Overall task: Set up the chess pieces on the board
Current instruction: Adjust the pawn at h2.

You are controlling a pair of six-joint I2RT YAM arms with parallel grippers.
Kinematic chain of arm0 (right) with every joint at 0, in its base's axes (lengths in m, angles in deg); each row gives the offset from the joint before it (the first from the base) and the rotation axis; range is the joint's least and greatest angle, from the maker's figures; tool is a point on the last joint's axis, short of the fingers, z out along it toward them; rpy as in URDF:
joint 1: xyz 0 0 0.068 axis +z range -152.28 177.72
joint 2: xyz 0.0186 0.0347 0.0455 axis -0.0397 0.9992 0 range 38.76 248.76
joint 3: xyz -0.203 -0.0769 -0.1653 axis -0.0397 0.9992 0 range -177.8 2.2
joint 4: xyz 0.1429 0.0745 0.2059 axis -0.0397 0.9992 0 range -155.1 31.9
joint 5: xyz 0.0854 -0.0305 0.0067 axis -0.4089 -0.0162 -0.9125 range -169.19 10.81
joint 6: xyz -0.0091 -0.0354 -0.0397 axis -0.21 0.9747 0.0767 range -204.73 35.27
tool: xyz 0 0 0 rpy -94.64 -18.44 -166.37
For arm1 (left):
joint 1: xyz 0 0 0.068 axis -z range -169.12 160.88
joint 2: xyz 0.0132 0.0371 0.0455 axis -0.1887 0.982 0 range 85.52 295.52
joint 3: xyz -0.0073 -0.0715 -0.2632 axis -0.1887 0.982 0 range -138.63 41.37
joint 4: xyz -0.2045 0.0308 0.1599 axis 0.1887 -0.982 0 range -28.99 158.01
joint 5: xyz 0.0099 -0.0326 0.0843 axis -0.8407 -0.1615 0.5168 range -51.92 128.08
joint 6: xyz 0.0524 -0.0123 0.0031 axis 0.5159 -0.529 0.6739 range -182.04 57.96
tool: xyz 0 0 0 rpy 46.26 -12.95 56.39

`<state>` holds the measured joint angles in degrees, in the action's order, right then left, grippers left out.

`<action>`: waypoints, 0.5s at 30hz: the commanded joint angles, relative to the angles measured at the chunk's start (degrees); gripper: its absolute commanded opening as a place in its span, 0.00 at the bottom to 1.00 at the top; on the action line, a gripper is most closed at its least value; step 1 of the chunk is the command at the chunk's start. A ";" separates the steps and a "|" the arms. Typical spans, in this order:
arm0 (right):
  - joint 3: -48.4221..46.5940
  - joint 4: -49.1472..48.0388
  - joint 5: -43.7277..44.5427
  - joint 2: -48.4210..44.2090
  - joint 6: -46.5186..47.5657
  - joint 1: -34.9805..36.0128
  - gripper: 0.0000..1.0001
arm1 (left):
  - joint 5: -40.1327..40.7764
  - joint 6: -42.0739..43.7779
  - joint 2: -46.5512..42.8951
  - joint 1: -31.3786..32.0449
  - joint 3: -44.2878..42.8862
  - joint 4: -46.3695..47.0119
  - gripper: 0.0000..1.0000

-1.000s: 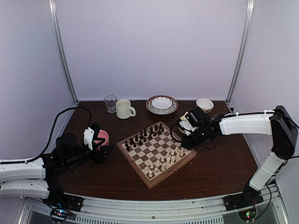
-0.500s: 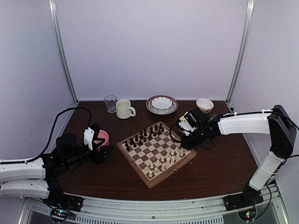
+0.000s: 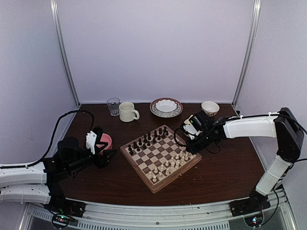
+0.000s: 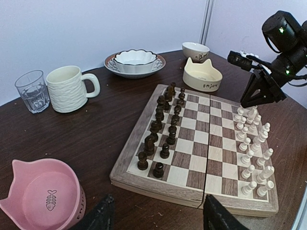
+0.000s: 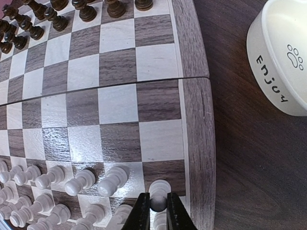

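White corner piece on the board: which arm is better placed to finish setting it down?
Right. The right gripper is closed on the white piece at a corner of the board; the left gripper hangs open beyond the opposite edge.

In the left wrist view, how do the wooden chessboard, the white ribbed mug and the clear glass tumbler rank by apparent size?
Largest: wooden chessboard.
Then: white ribbed mug.
Smallest: clear glass tumbler, somewhat smaller than the mug.

Cream-white chess pieces [image 4: 248,157], light-and-dark brown checked board [image 4: 192,143], pink fish-marked bowl [image 4: 45,191].
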<state>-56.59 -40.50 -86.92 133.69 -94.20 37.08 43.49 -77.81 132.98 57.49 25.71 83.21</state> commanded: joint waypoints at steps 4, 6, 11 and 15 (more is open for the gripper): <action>-1.25 -0.97 1.09 0.00 -0.19 -0.58 0.14 | 0.57 -0.29 -0.47 0.28 -2.09 1.17 0.63; -1.24 -1.06 1.20 0.11 -0.19 -0.53 0.14 | 0.61 -0.23 -0.44 0.30 -2.09 1.15 0.63; -1.33 -1.59 1.61 0.50 -0.22 -0.64 0.14 | 0.74 -0.14 -0.56 0.25 -1.96 1.06 0.63; -1.33 -1.87 1.91 0.47 -0.19 -0.59 0.14 | 0.72 -0.14 -0.53 0.32 -2.01 1.07 0.63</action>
<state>-56.59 -41.03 -86.59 133.69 -94.16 36.99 43.54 -77.81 132.98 57.49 25.71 83.17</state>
